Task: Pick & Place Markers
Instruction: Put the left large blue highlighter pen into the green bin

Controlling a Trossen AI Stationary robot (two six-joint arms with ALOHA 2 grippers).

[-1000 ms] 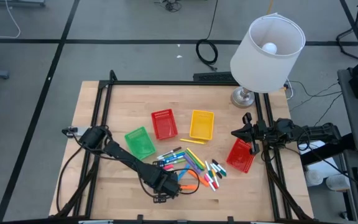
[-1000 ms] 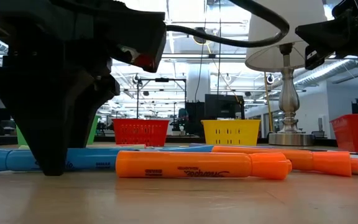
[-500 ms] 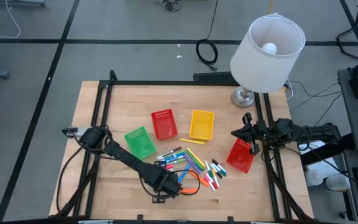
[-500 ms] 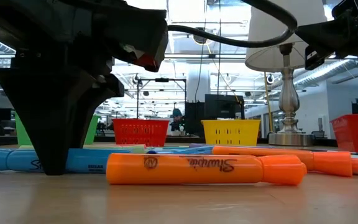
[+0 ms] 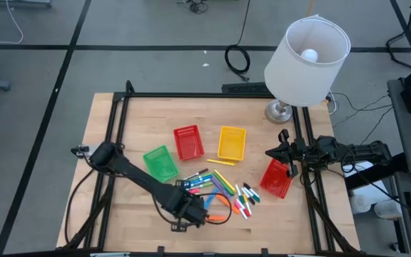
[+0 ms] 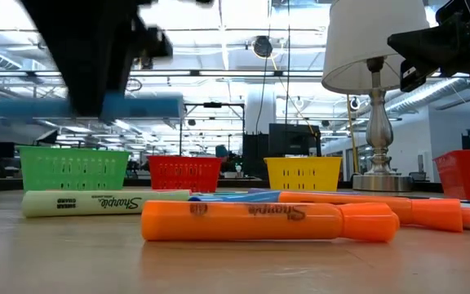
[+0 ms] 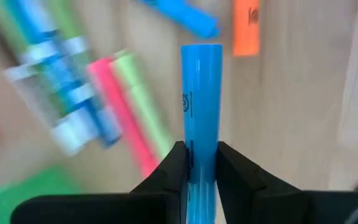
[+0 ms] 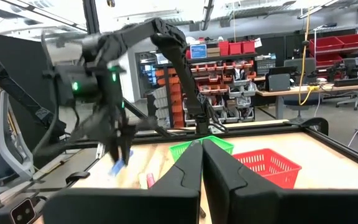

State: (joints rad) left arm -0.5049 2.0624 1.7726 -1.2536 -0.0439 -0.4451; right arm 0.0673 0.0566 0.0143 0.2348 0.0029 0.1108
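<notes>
The left gripper pinches a blue marker between its two dark fingers, the pen held clear above the wooden table — in the low view it hangs level, well over the markers lying below. A small round printed mark shows on its barrel in the left wrist view, too small to read.

On the table nearest the low camera lies an orange highlighter with "Sharpie" written upside down along its barrel; behind it a pale yellow-green highlighter reads "Sharpie" too, with a smaller word above that I cannot make out. The rest of the markers lie in a loose heap near the table's middle.

Beyond the heap stand three mesh plastic baskets — green, red and yellow — and a second red basket sits near the right edge. A white-shaded lamp on a metal base stands at the far right corner.

The right gripper waits above that second red basket, fingers pressed together on nothing.
</notes>
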